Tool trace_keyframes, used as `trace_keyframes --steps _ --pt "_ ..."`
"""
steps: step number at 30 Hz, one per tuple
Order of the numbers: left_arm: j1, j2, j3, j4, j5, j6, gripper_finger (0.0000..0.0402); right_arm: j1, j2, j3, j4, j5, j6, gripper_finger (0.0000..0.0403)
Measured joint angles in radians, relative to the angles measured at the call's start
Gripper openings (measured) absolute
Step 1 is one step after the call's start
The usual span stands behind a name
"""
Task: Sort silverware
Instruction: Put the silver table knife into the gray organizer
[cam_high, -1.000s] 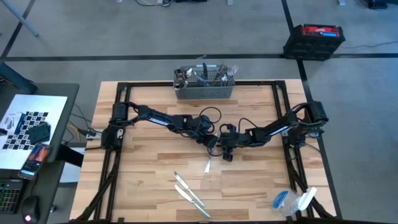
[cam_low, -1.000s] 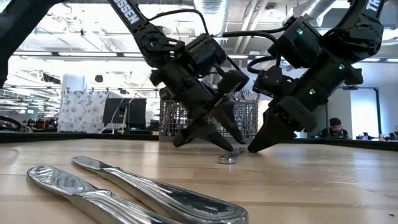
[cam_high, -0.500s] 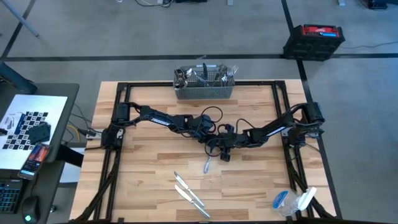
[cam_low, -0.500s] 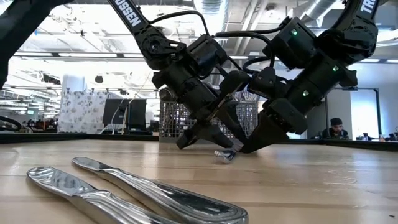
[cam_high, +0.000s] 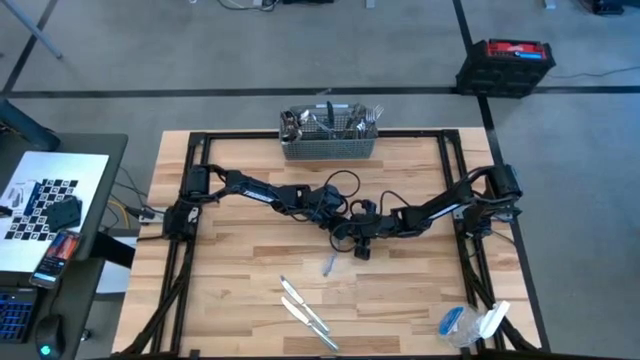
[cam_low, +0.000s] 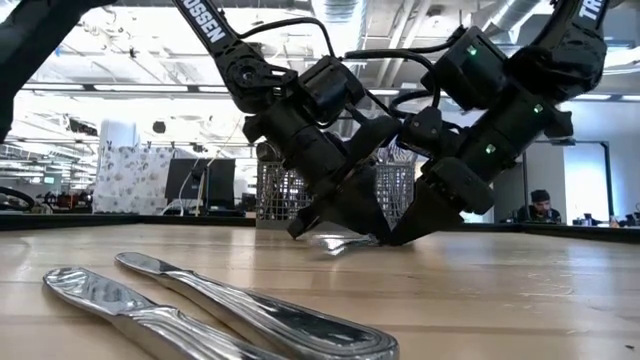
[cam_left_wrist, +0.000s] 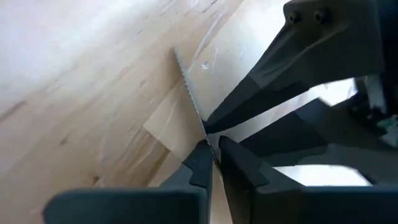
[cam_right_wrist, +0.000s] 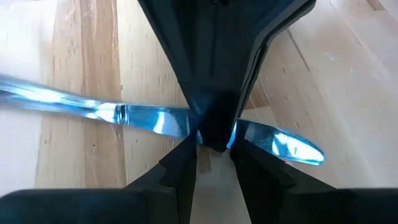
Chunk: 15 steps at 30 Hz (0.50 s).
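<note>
**A:** Where do you have room to move?

**B:** Take the tabletop (cam_high: 230, 270) as a dial with 12 o'clock at the far edge. You have bare wood from 8 to 10 o'clock and again at 2 to 3 o'clock. A black frame (cam_high: 445, 160) runs along the far and side edges. The wire basket (cam_high: 328, 148) sits at 12 o'clock, right at the edge, full of silverware (cam_high: 330, 120). Two more knives (cam_high: 303, 307) lie side by side at 6 o'clock near the front edge. A clear plastic item (cam_high: 462, 323) sits in the 4 o'clock corner.

**A:** And the piece you're working on?

**B:** It's a table knife (cam_right_wrist: 149, 119), slim and shiny, with a rounded tip and a serrated edge. It's at the centre of the tabletop, just toward 6 o'clock of where your two claws meet. The left claw (cam_left_wrist: 213, 144) is clamped on its blade. The right claw (cam_right_wrist: 213, 149) has its fingers apart, one on either side of the left claw's tip, with the knife lying across them.

**A:** What does each view give you?

**B:** Only the left wrist view shows the saw teeth, because it sees the blade edge-on. The right wrist view shows the blade's flat, mirror-like face. The high view shows just a short sliver of the knife. The low view shows it as a blur beneath the claws, so you can't tell whether it touches the wood.
</note>
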Motion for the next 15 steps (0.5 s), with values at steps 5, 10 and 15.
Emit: trace_keyframes --steps 5,10,15 --pt "-0.011 -0.112 -0.010 -0.073 -0.054 0.151 0.0001 0.018 -0.178 0.003 -0.102 -0.007 0.002 0.0102" --pt "-0.006 -0.297 -0.004 -0.086 -0.157 0.287 0.0002 0.020 -0.346 0.001 -0.225 0.015 0.026 0.0102" --pt "0.039 -0.466 -0.004 -0.077 -0.263 0.432 0.0002 0.020 -0.441 0.001 -0.287 0.079 0.035 0.0102"
